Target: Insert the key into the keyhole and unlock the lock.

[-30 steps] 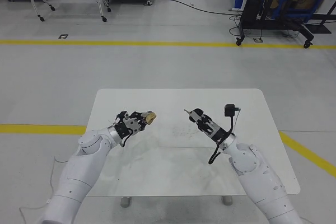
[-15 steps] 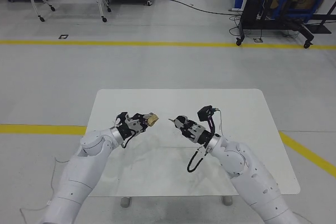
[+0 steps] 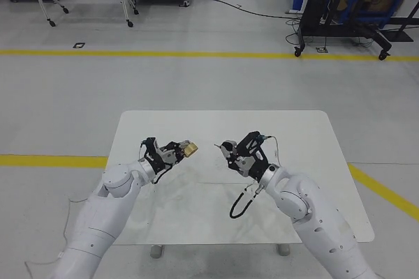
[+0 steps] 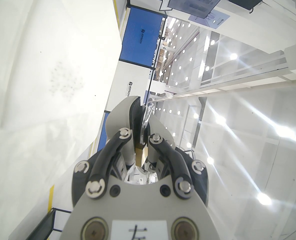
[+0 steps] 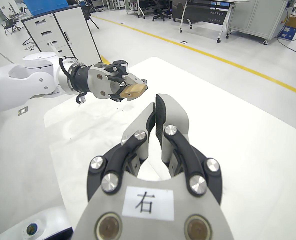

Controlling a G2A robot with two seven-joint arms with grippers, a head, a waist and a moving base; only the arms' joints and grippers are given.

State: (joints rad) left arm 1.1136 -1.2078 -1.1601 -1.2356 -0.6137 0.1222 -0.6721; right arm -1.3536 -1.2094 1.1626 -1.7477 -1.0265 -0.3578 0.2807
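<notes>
Pinching the brass padlock (image 5: 133,90) in the left jaws, holding it in the air above the white counter (image 3: 293,139). Pressing the right jaws together on the thin key (image 3: 216,146), only its tip poking out toward the padlock. Facing each other over the counter's middle, near but apart, key not touching the padlock.

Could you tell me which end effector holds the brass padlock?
The left end effector: the padlock sits between its fingers; the right end effector pinches a thin key.

The lock (image 3: 188,148) hangs above the table (image 3: 300,139), left of the key (image 3: 216,146).
</notes>
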